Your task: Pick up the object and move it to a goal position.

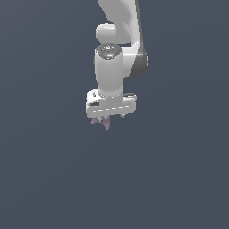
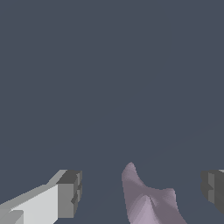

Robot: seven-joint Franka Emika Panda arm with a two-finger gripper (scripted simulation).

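Note:
The object [image 1: 100, 121] is a small pale mauve block with pinched, pointed corners, showing just under the white hand of the arm in the exterior view. My gripper [image 1: 108, 118] hangs straight down over it. In the wrist view the object [image 2: 148, 202] sits between my two fingers, with a pointed corner sticking up. The gripper [image 2: 141, 192] is open: one grey fingertip [image 2: 70, 193] and the other fingertip [image 2: 213, 190] each stand apart from the block, with a gap on both sides. The block's lower part is cut off by the picture's edge.
A plain dark grey-blue surface [image 1: 53, 179] fills everything around the arm. No other object, container or edge shows in either view.

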